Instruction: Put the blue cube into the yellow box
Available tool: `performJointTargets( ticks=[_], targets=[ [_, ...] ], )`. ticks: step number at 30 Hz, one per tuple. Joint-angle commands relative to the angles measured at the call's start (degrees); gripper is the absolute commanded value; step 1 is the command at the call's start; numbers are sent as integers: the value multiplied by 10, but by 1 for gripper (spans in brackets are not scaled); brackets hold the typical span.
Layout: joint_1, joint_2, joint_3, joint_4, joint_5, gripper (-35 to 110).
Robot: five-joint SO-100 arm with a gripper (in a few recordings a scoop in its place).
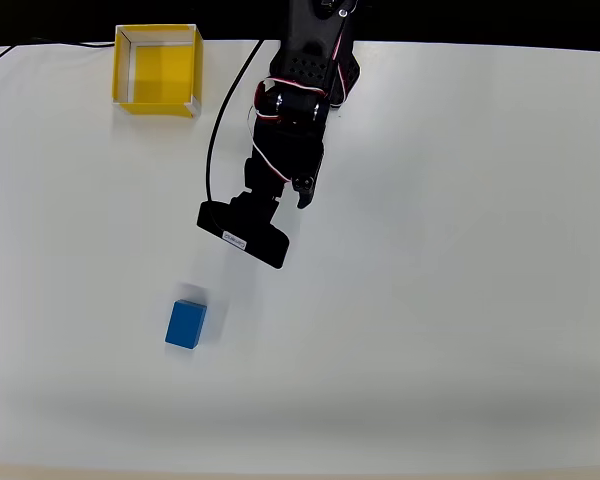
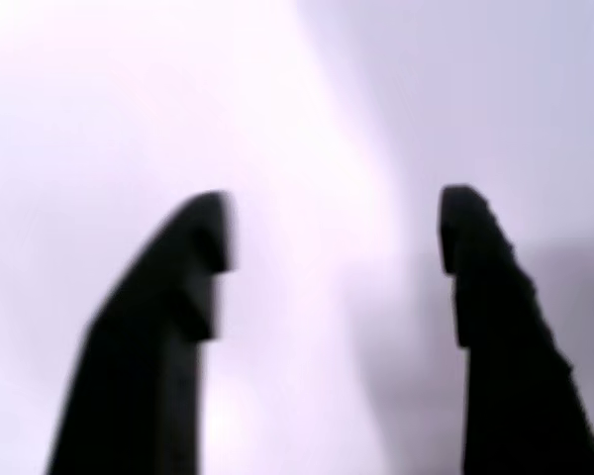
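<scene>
Gripper (image 2: 332, 233) was partly open and empty in the blurry wrist view; overhead a finger showed beside the camera mount. Blue cube (image 1: 186, 324) sat well apart from yellow box (image 1: 157, 70).

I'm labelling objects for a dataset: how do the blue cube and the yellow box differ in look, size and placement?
The blue cube is a solid closed block; the yellow box is an open-topped tray with whitish rims. In the overhead view the cube is clearly smaller than the box. The cube lies lower on the table, below and left of the arm; the box sits at the top-left edge. Both rest flat on the white table, untouched by the claw.
</scene>
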Motion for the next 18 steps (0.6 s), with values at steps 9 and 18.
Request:
performJointTargets(
  ticks=[9, 18],
  targets=[
    [142, -351, -274, -219, 54, 37],
    [161, -558, -403, -319, 37, 48]
  ],
)
